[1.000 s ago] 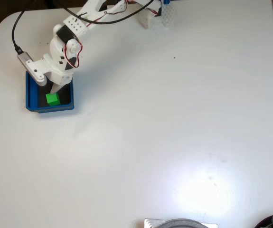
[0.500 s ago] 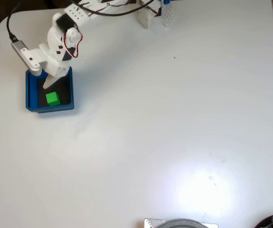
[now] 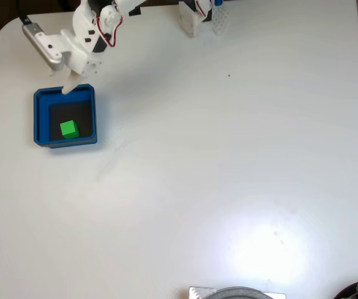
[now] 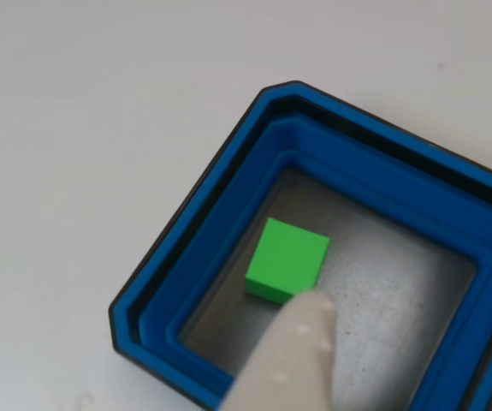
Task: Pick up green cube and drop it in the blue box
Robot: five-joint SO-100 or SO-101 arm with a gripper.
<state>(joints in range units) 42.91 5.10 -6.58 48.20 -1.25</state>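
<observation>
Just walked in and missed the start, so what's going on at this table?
A white robot arm is working with a green cube and a blue box on a white table. The cube lies on the box's dark floor, touching nothing else. The gripper hangs over the box's far rim in the fixed view, holding nothing. The drop looks done.

White arm, hand [image 3: 67, 89] empty, pointing down.

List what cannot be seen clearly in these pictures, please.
- Gripper jaws: fixed view, too small to tell open or shut.
- Blue box: its right corner is cut off by the other view's edge.
- Box floor beside the green cube: partly hidden by a blurred white finger.
</observation>
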